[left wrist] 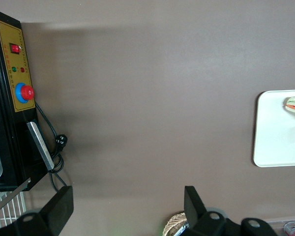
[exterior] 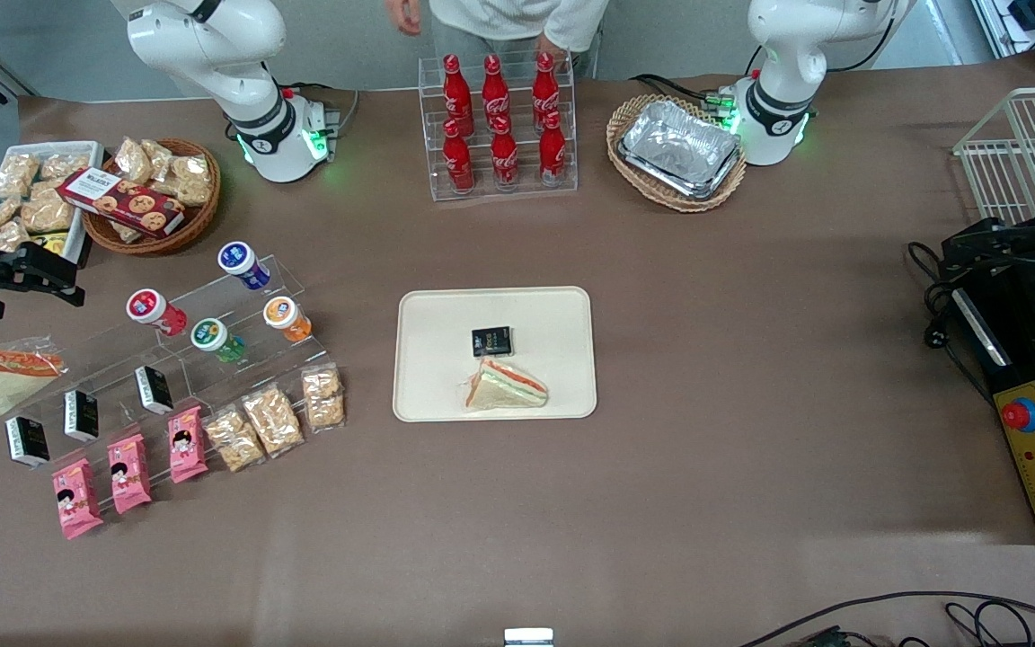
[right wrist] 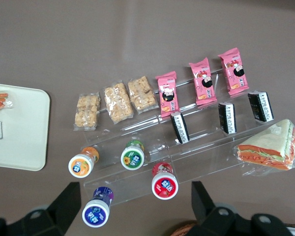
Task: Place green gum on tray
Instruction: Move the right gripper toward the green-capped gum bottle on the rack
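Jaws of the gripper (right wrist: 132,206) stand wide and hold nothing, hovering above the clear stepped rack (exterior: 212,337) at the working arm's end of the bench. Nothing of the task appears done: the green gum (right wrist: 132,156) sits on the rack between the orange bottle (right wrist: 82,162) and the red bottle (right wrist: 163,183), well apart from the tray (exterior: 446,314). Grasp, carry and release remain. On the tray lie a sandwich (exterior: 504,386) and a small black packet (exterior: 491,341).

The gripper (right wrist: 135,206) hangs above the tabletop (right wrist: 137,44) at the working arm's end, pointing down, empty. Its fingers (right wrist: 66,204) are spread wide, nothing between or touching them.
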